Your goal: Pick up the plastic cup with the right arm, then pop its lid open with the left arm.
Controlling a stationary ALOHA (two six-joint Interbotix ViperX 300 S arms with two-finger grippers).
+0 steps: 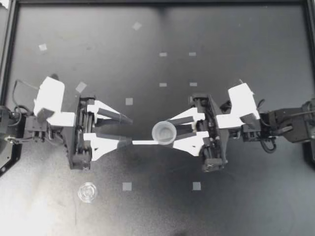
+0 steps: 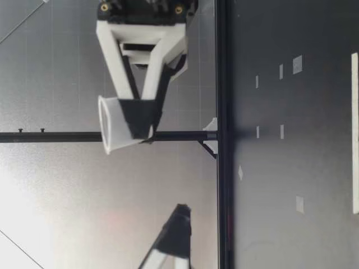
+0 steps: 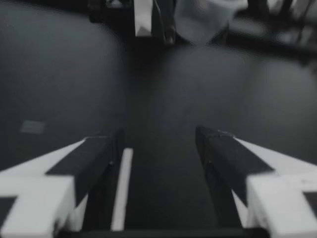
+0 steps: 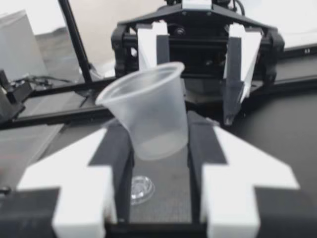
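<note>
Dark table (pale tape squares) inside black frame.

Top camera straight above my table, looking down, low camera at table height, looking across, wrist cameras close behind my fingers, facing each other, all four sharing the cup.

The dark bench is dotted with small pale tape squares. One square lies near its far edge, and another lies toward a far corner. A clear round dish lies flat on the bench, near a square, with one more square well apart in the same row. A black frame runs along the bench's edges. In the low view a thin post stands upright from it.
</note>
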